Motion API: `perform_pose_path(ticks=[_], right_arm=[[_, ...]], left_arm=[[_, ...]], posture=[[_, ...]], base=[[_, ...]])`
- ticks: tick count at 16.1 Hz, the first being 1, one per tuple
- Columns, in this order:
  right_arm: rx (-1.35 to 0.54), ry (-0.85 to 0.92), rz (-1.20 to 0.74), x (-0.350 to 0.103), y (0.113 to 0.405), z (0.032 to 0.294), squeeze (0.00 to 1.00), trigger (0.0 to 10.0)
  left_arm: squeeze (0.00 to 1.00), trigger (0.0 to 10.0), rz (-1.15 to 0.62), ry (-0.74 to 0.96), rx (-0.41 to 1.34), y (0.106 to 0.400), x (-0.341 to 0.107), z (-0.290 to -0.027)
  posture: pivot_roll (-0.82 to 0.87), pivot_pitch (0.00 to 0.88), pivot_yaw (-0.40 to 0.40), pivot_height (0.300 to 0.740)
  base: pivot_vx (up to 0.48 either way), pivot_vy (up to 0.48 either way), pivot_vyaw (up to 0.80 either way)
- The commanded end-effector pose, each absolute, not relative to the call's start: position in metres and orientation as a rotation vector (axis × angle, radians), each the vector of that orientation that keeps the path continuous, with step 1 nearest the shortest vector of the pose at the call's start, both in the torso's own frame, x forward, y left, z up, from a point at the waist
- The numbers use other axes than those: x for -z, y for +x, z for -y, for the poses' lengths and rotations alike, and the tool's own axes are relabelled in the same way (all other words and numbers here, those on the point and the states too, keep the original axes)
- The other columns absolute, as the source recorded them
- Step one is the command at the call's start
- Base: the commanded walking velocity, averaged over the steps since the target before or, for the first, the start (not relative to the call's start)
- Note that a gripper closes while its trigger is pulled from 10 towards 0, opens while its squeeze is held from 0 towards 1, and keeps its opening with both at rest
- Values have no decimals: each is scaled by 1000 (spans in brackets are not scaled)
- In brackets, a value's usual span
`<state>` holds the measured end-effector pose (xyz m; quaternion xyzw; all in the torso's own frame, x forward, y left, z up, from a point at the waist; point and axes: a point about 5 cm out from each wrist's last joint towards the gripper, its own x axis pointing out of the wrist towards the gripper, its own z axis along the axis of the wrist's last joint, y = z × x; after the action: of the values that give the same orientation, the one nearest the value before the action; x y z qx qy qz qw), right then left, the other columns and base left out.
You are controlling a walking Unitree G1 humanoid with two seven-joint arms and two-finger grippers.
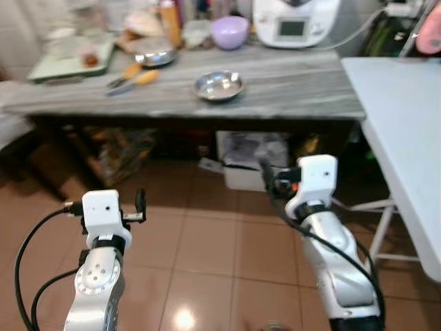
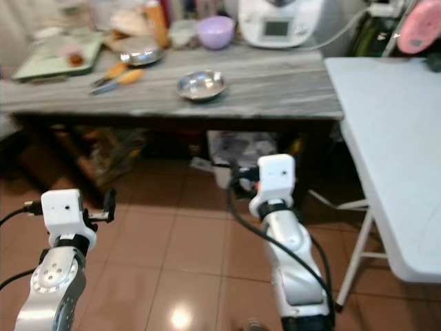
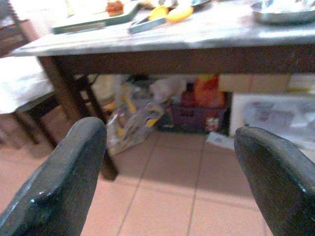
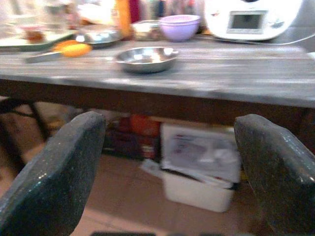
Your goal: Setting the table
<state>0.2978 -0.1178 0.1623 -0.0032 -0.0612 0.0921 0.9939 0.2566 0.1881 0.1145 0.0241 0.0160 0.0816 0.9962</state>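
Observation:
A shallow steel bowl (image 1: 218, 85) sits on the grey wooden counter (image 1: 289, 89), near its front edge. Behind it to the left are a second steel dish (image 1: 154, 57) and two orange-handled utensils (image 1: 134, 77). A purple bowl (image 1: 229, 32) stands at the back. Both grippers are held at about counter height over the tiled floor, short of the counter. My left gripper (image 3: 170, 142) is open and holds nothing, and it faces the counter's left end. My right gripper (image 4: 170, 128) is also open with nothing in it, and it points at the steel bowl (image 4: 145, 58).
A white folding table (image 1: 406, 131) stands close on the right. A white kitchen appliance (image 1: 296, 22) and a green tray (image 1: 72, 61) are on the counter. Under it are a white bin (image 1: 251, 158), bags and boxes. Brown floor tiles (image 1: 207, 241) lie between me and the counter.

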Motion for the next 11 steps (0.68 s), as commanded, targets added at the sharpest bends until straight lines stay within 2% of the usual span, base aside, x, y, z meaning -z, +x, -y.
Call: perform_pose_path(ticks=[1,4,6,11], right_arm=[[-172,2,102,-158,298,121,0,10000],[-228,20,89,-156,297,120,0,10000],[-175,20,37,-148,300,127,0,10000],[-179,-54,81,-151,306,126,0,10000]], left_arm=[[0,10000,-31,57,-155,256,-114,-187],[0,10000,-15,42,-121,256,-116,-182],[0,10000,-1,34,-107,256,-118,-181],[0,10000,23,46,-61,257,-122,-178]], posture=[[-233,116,108,740],[-234,115,106,740],[-230,115,105,740],[-226,109,106,740]], base=[[0,0,0],[0,0,0],[0,0,0],[0,0,0]])
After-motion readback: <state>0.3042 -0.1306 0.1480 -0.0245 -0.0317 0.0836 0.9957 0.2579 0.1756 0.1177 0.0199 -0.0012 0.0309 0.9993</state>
